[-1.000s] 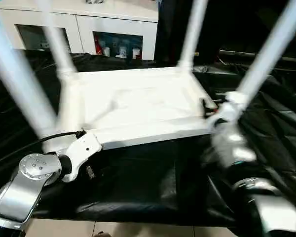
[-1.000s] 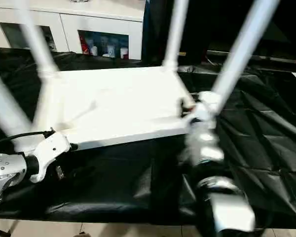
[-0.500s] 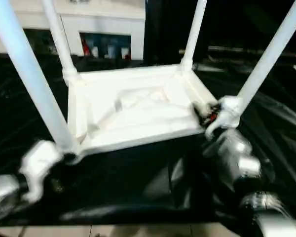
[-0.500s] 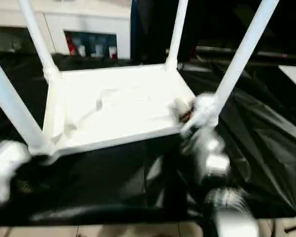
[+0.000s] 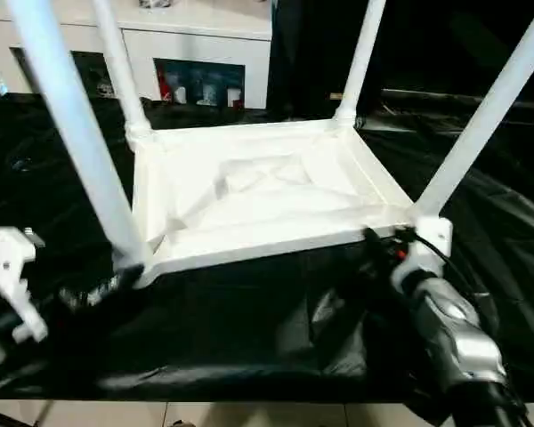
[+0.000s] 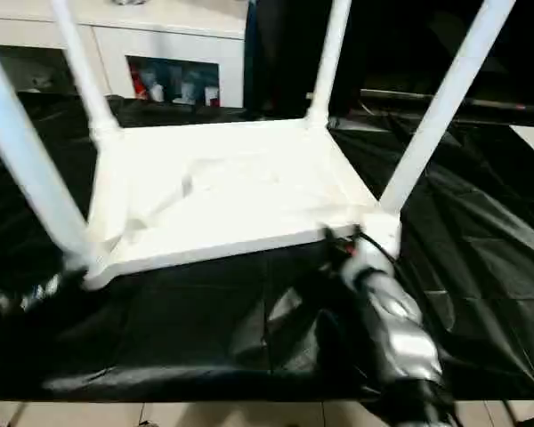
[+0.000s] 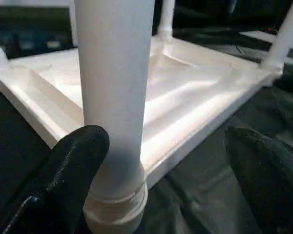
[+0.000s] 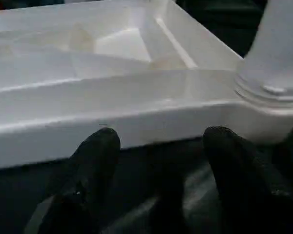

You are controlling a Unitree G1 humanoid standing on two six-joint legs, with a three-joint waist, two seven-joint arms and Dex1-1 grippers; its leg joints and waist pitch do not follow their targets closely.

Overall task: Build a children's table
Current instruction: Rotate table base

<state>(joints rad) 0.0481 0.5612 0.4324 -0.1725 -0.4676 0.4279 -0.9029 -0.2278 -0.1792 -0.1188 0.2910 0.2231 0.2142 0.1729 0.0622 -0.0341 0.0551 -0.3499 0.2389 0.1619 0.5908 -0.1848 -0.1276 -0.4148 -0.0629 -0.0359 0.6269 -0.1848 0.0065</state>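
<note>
Now your grippers have let go of the children's table [image 5: 258,191]: a second ago both were up against its near corners, and each has since drawn back. It stands upside down on the black sheet [image 5: 249,338], all four legs [image 5: 71,133] seated. Your left gripper [image 7: 161,161] is spread wide beside the near left leg, the right gripper [image 8: 158,156] open before the near rim. Assembly looks complete; flipping upright remains.

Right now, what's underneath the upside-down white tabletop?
The tabletop lies on crinkled black sheeting that spreads past every edge. Whatever surface lies beneath that sheeting is covered and cannot be seen.
</note>
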